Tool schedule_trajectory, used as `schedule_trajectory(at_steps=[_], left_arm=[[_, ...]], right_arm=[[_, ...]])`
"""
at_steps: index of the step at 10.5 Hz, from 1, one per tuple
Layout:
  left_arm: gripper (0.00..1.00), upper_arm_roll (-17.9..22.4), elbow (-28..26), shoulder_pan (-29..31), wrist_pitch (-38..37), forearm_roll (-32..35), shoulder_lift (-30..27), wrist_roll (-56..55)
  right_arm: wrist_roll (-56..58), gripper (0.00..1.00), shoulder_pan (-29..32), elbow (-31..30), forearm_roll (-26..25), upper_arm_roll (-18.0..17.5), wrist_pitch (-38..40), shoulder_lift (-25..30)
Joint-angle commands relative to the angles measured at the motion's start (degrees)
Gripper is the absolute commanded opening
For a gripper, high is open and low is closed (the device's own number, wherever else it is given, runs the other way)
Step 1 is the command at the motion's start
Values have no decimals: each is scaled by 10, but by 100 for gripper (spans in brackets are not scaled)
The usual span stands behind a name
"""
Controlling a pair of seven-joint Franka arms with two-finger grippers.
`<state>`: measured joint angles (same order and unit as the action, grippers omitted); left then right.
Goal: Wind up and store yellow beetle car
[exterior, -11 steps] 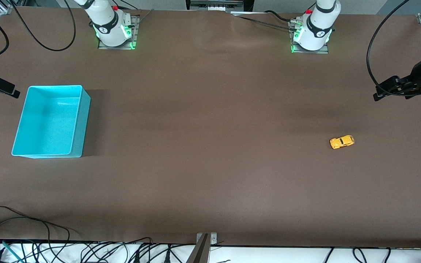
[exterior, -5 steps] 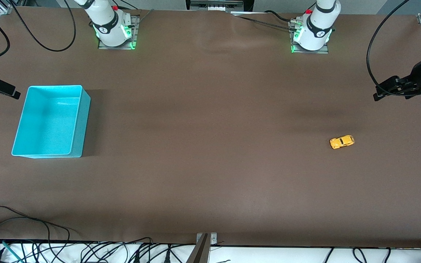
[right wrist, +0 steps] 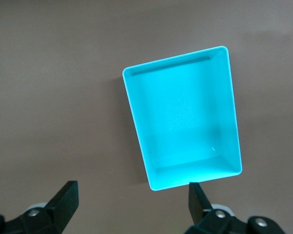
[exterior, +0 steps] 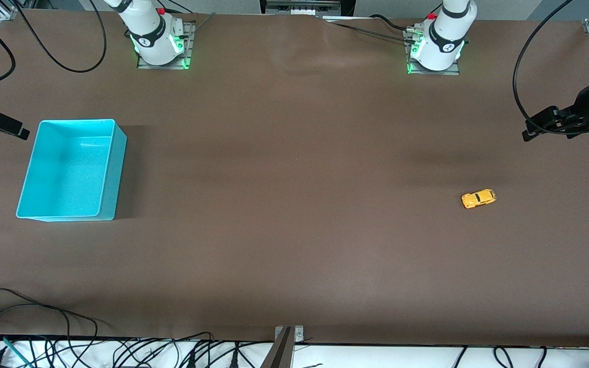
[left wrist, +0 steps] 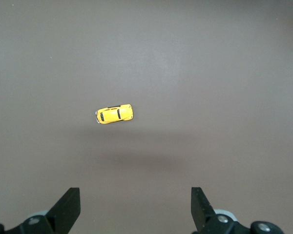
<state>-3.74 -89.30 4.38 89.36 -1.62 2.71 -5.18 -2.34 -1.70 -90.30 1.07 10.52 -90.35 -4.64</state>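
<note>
The yellow beetle car [exterior: 478,199] stands on the brown table toward the left arm's end, and shows in the left wrist view [left wrist: 114,114]. My left gripper [exterior: 528,135] hangs high over the table's end past the car, open and empty [left wrist: 135,195]. The turquoise bin [exterior: 113,179] sits empty toward the right arm's end and shows in the right wrist view [right wrist: 183,122]. My right gripper [exterior: 22,133] hangs high beside the bin, over the table's end, open and empty [right wrist: 133,187].
Both arm bases [exterior: 159,43] [exterior: 435,48] stand along the table edge farthest from the front camera. Cables [exterior: 44,312] lie along the nearest edge. A metal bracket [exterior: 287,340] sits at that edge's middle.
The right gripper has drifted very slightly by the bin. The left gripper, the car and the bin have not moved.
</note>
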Motion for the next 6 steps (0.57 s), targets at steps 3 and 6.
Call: schedule_trajectory(at_steps=[3, 6], left_arm=[[100, -7, -1, 6, -5, 6, -3, 4], [100, -6, -1, 6, -5, 6, -3, 3]], right_arm=[[-7, 100, 1, 11, -5, 2, 12, -5], [-7, 100, 2, 11, -5, 2, 9, -7]])
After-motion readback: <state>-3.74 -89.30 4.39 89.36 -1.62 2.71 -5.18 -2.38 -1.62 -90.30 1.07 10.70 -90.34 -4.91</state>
